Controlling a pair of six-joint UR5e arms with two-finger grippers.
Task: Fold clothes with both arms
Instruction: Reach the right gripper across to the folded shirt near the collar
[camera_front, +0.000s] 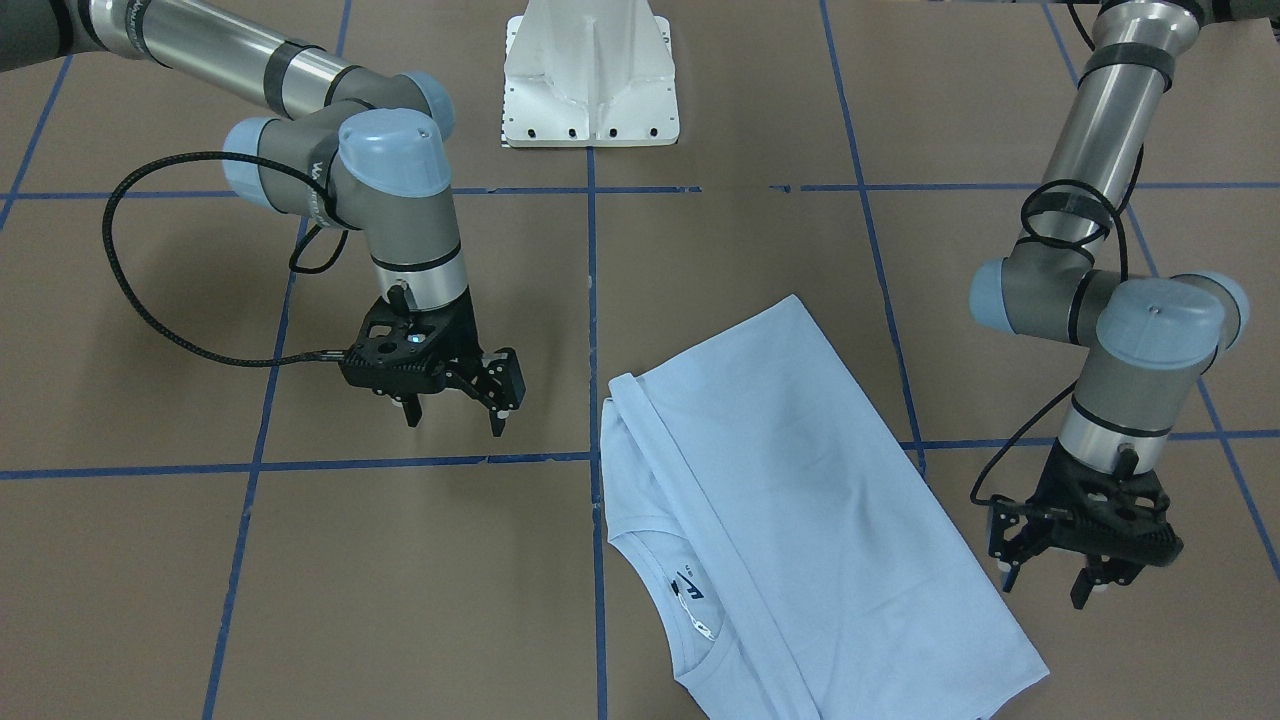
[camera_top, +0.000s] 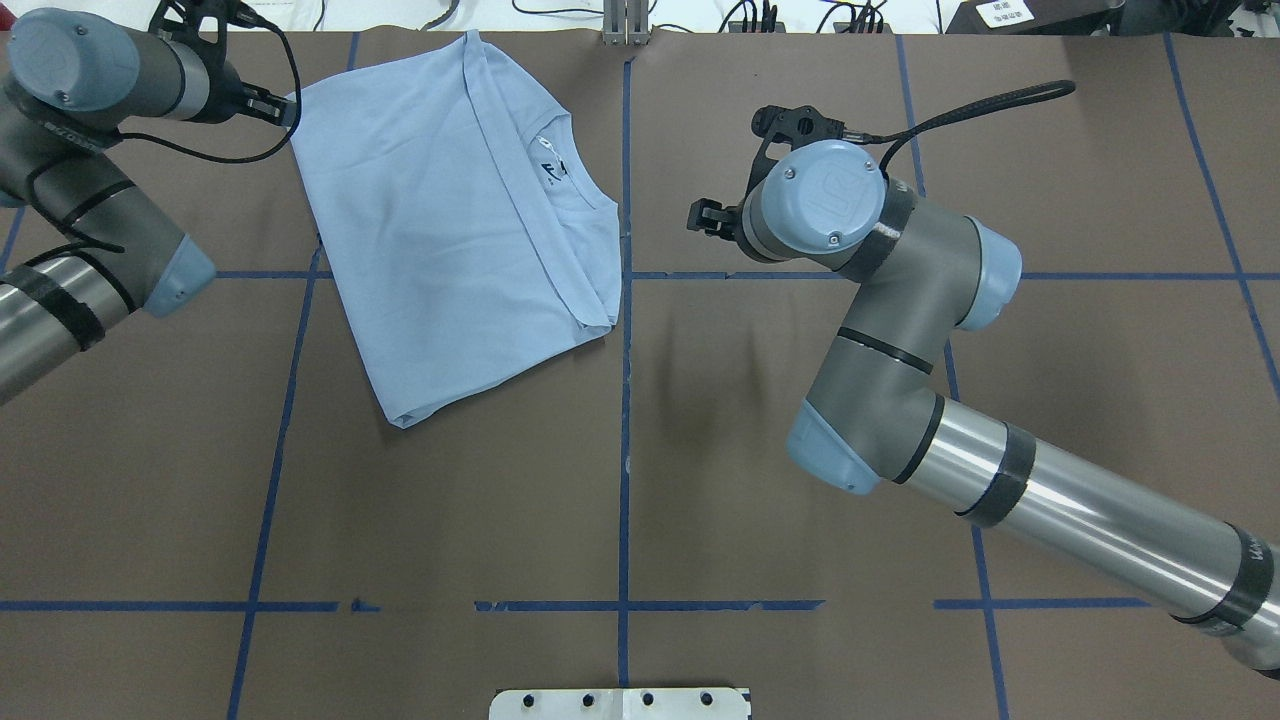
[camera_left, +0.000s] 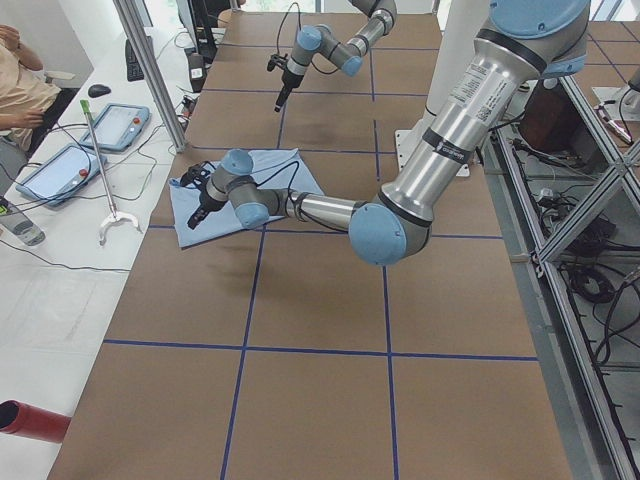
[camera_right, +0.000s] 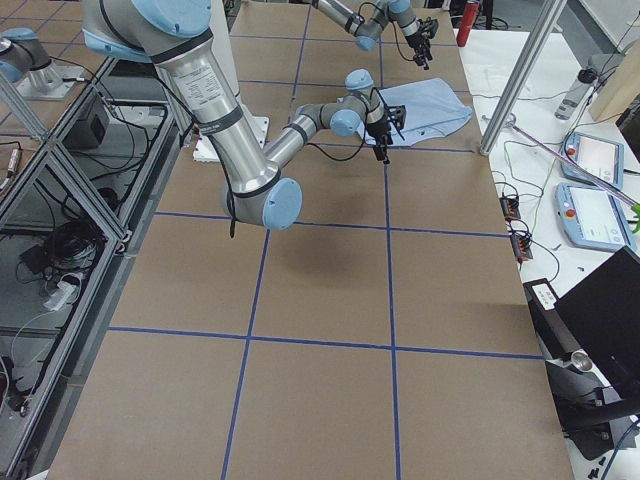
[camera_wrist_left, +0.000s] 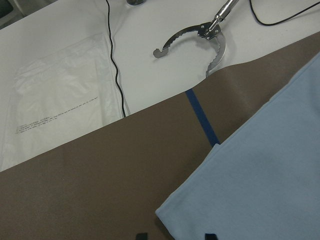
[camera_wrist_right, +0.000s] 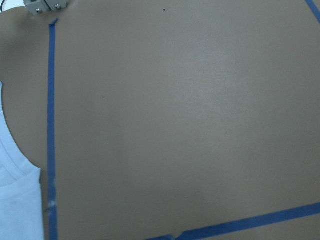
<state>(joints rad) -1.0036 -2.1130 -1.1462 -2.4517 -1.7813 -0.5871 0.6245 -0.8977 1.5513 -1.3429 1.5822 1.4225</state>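
Brown table paper (camera_front: 300, 600), gridded with blue tape (camera_front: 592, 300); a white bench (camera_wrist_left: 150, 85) lies past its far edge.

T-shirt (camera_front: 790, 470): laid flat near that far edge, on the robot's left half. One long side is folded over across the collar (camera_front: 643, 575); the label (camera_front: 690, 592) is exposed.

Left gripper (camera_front: 1048, 588): held just beside the shirt's far corner opposite the collar, jaws spread, nothing in them. Contact with the cloth cannot be told.

Right gripper (camera_front: 455, 422): hung well apart from the cloth, jaws likewise spread and empty.

Risks, as judged:
- The corner is doubled. If only the top layer is pinched, the fold would be peeled open on lifting.
- With the right gripper so far off, a one-sided pull would skew the cloth.
- A drag outward could carry the shirt over the table edge.

Views:
- Only the left wrist view shows the corner lying between the fingertips (camera_wrist_left: 210, 236). A grabber tool (camera_wrist_left: 200, 40) and a plastic bag (camera_wrist_left: 60, 100) are seen there on the bench.
- How near the shirt runs to the edge is shown best from overhead.
- Bare paper and a mere sliver of shirt are seen in the right wrist view.
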